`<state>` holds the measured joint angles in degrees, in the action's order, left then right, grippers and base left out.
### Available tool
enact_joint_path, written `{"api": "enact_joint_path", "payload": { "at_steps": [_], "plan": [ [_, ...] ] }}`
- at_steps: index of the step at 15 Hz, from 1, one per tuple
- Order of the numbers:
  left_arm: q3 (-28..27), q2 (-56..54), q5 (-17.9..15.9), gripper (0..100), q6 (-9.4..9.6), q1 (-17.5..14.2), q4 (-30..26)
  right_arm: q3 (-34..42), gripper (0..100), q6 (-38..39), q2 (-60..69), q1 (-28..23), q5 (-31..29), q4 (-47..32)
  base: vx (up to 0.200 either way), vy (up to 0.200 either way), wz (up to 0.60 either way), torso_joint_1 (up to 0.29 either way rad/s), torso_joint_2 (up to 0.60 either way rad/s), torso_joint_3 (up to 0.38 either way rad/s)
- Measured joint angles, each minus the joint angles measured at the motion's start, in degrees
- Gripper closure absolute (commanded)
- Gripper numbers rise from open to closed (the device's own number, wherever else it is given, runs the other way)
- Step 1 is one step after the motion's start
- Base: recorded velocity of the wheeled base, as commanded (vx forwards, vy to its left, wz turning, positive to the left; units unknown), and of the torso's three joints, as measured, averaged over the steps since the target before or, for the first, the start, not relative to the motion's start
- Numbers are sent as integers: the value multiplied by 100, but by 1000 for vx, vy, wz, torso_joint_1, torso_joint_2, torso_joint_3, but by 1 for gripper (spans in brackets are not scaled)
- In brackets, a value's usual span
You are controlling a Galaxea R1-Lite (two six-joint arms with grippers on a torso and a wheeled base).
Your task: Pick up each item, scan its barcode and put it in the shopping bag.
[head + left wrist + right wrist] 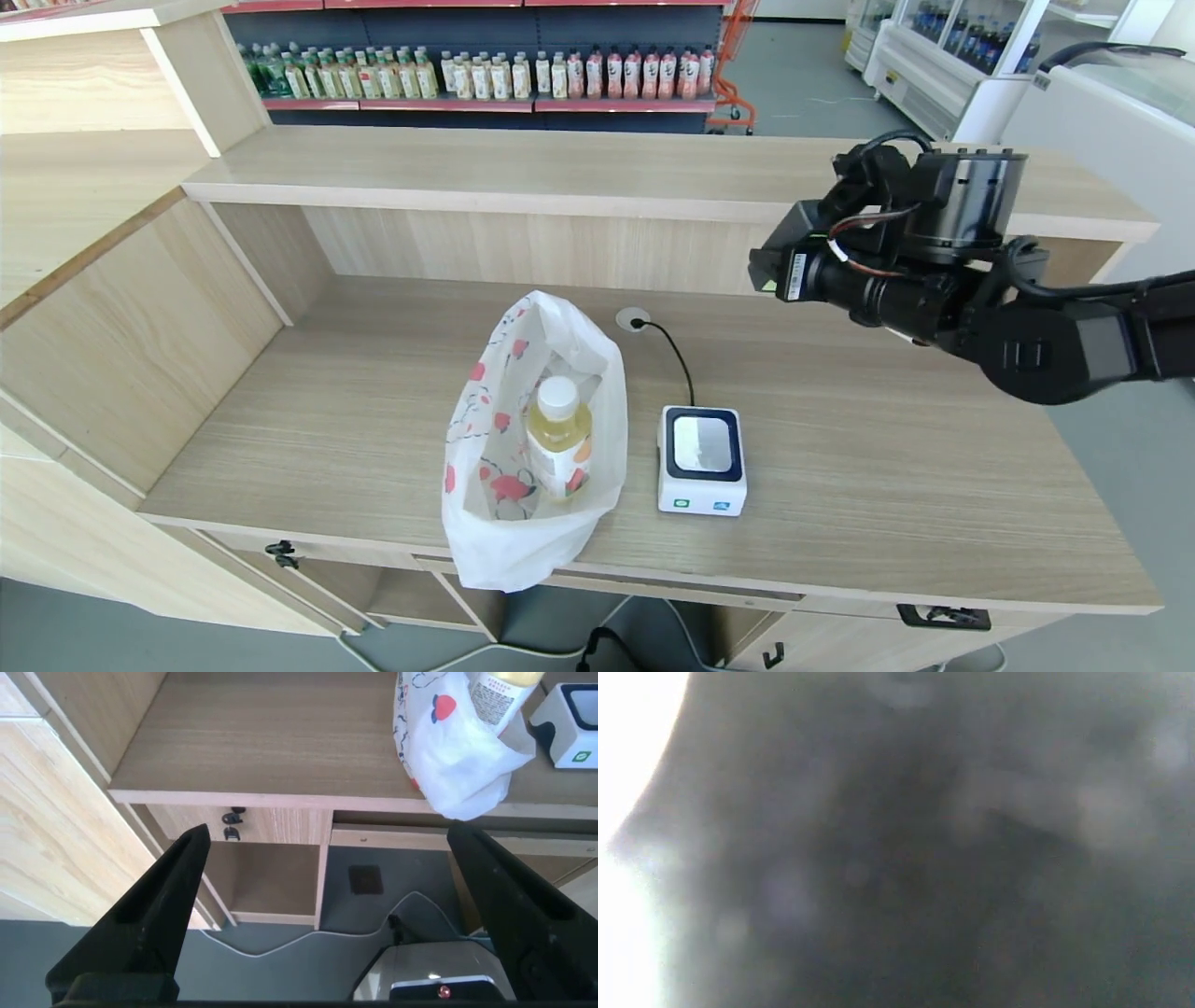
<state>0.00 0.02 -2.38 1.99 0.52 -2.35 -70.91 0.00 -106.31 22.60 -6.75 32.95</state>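
A white shopping bag point(504, 546) with red prints stands open on the wooden counter point(887, 467), its base hanging over the front edge. A bottle point(558, 439) of yellow drink with a white cap stands upright inside it. The white barcode scanner point(702, 459) sits just right of the bag, window facing up. My right gripper point(780, 263) hangs high over the counter's back right, well above the scanner; something dark and blurred lies right against the right wrist camera. My left gripper point(327, 915) is open and holds nothing, high in front of the counter, with the bag point(458, 765), bottle point(500, 695) and scanner point(570, 728) beyond it.
A black cable runs from the scanner to a grommet point(633, 319) near the back wall. A raised ledge point(560, 173) borders the counter at the back and a wooden side wall point(140, 355) on the left. An open cubby point(271, 882) lies under the counter.
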Motion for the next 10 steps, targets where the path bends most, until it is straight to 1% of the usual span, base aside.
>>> {"api": "enact_joint_path", "payload": {
  "at_steps": [2,3,4,6,10],
  "plan": [
    [0,0,0,0,1,-9,0,678,100,-612,336,149,385,777,0,200,0,-7,-7,14],
    [0,0,0,0,1,-11,0,929,100,-766,435,193,495,1037,0,200,0,2,2,-2],
    [0,0,-5,0,4,-9,-2,1152,100,-856,491,251,585,1273,0,0,0,0,0,0],
    [0,0,-5,0,-2,-4,0,1301,100,-878,483,276,616,1360,0,0,0,0,0,0],
    [0,0,-7,0,1,-17,0,1108,100,-702,13,179,631,1368,0,0,0,0,0,0]
  ]
}}
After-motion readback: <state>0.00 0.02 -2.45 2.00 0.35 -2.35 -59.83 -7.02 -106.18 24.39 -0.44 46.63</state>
